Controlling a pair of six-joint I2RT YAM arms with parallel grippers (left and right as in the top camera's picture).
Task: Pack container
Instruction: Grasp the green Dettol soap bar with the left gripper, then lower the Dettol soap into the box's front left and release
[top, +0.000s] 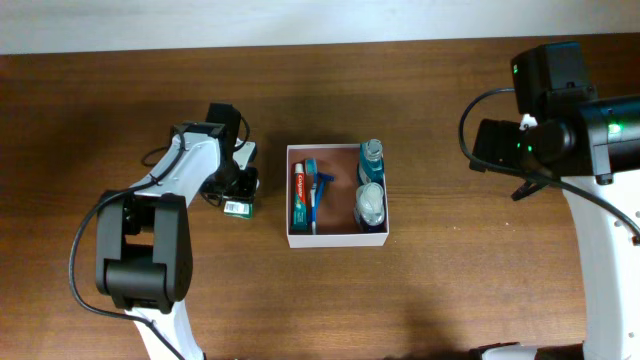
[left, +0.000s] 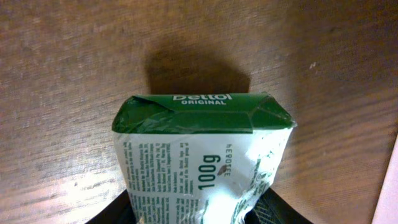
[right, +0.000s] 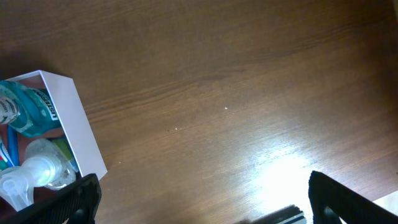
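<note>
The container (top: 337, 238) is a white-walled square box with a reddish-brown floor at the table's middle. It holds a toothpaste tube (top: 299, 197), a blue toothbrush (top: 317, 192), a blue bottle (top: 371, 160) and a clear bottle (top: 370, 206). My left gripper (top: 238, 190) is left of the container, shut on a green and white Dettol soap pack (left: 199, 155) just above the wood. My right gripper (right: 202, 205) is open and empty, raised to the right of the container, whose corner (right: 78, 130) shows in the right wrist view.
The brown wooden table (top: 450, 290) spreads around the container. A pale wall edge (top: 200, 25) runs along the back. The right arm's black body (top: 560, 120) hangs over the right side.
</note>
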